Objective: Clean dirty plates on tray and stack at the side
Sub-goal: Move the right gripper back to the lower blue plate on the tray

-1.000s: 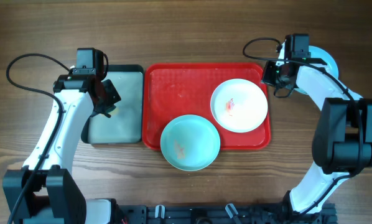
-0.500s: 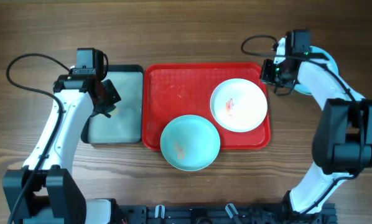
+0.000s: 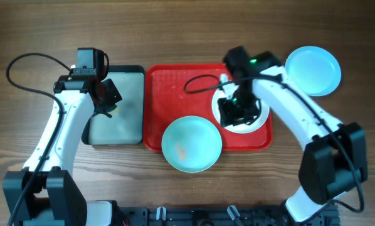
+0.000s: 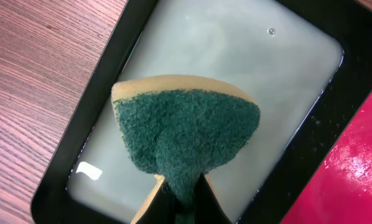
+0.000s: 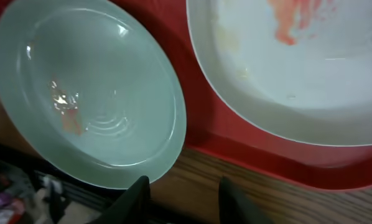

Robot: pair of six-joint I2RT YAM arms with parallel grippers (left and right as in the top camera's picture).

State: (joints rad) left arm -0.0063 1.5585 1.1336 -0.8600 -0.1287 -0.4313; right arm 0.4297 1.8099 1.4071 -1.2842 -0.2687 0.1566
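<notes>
plates, three in all: one white plate (image 5: 279, 81) with a red-orange smear, on the single red tray (image 3: 175, 94), directly under the right claw (image 3: 237, 110), spread, holding nothing; one turquoise plate (image 3: 191, 144) overlapping the tray's near rim; a second turquoise plate (image 3: 313, 70) on the desk (image 3: 175, 31), far right, well apart from that claw. left claw (image 4: 181, 200) pinching one green sponge (image 4: 186, 130) above one grey tray (image 4: 236, 56).
</notes>
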